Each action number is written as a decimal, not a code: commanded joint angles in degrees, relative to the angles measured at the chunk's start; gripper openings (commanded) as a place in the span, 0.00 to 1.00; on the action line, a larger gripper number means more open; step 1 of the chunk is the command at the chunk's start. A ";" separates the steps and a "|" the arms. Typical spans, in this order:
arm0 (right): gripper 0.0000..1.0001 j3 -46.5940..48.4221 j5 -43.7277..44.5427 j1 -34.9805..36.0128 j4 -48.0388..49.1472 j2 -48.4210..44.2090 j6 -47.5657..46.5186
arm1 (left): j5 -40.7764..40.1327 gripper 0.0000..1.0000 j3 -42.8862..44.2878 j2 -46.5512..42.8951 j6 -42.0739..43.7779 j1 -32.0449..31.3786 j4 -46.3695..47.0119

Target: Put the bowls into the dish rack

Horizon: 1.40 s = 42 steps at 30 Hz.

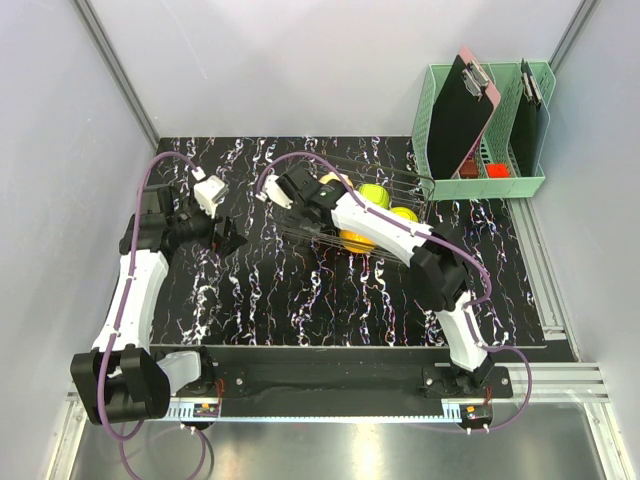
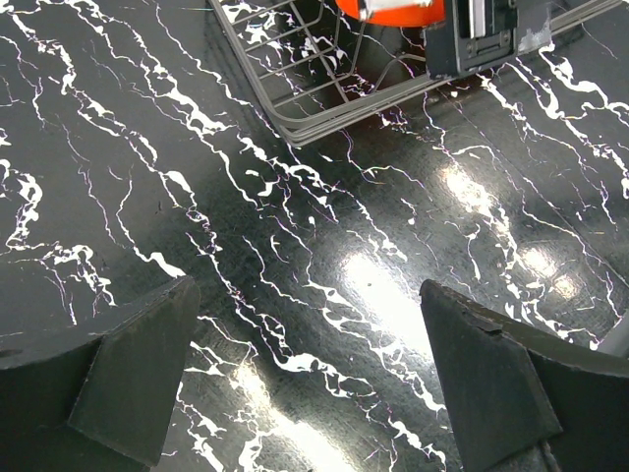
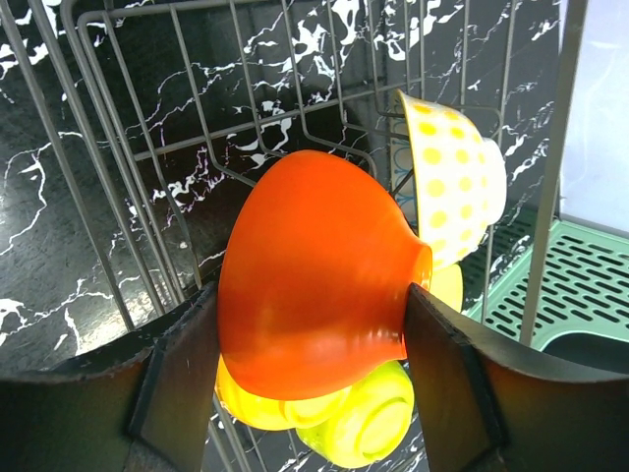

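**Red-orange bowl [image 3: 314, 265] clamped inside the dish rack [image 1: 418, 183]**

A black, white-veined table [image 1: 280, 290] sat between pale grey walls [image 1: 300, 60]. The rack stood at 1 o'clock, with a mint basket [image 1: 428, 120] beyond at 2. The right gripper [image 3: 310, 315] pinched the bowl's sides. The left gripper [image 2: 310, 334] hovered at 10 o'clock, fingers apart and empty.

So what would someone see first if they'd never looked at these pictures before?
Probably the shiny red-orange plastic bowl, big in the right wrist view, gripped between the black fingers of the right gripper inside the thin wire dish rack. Right behind it leans a cream-white bowl with yellow dots, and yellow-green bowls peek out underneath. From above, the black table with white marble streaks stands out too.
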 commanded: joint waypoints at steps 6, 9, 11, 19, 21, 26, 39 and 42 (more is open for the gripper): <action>0.68 2.27 -8.86 -2.08 -7.21 3.25 2.97 | 2.22 0.99 0.06 -0.99 1.63 0.83 1.60; 0.67 3.23 -10.53 -2.69 -8.35 3.87 3.41 | 2.48 0.99 0.06 -0.99 1.63 1.10 1.42; 0.67 3.85 -11.58 -3.04 -9.23 4.22 3.68 | 2.48 0.99 -0.03 -0.99 1.80 1.10 1.51; 0.66 4.99 -16.41 -4.19 -11.61 6.15 4.12 | 2.57 0.99 -0.20 -0.90 2.07 1.27 1.42; 0.66 5.26 -16.77 -4.54 -11.87 6.76 4.12 | 2.57 0.99 -0.12 -0.81 2.07 1.36 1.33; 0.67 5.61 -18.44 -4.89 -12.49 7.29 4.03 | 2.74 0.99 -0.29 -0.81 2.07 1.45 1.33; 0.96 7.01 -12.74 -4.80 -11.17 4.22 2.01 | 3.01 0.99 0.41 -0.55 1.63 1.62 1.33; 0.98 7.89 -12.29 -4.89 -11.52 2.90 1.57 | 3.10 0.99 0.76 -0.46 1.54 1.62 1.33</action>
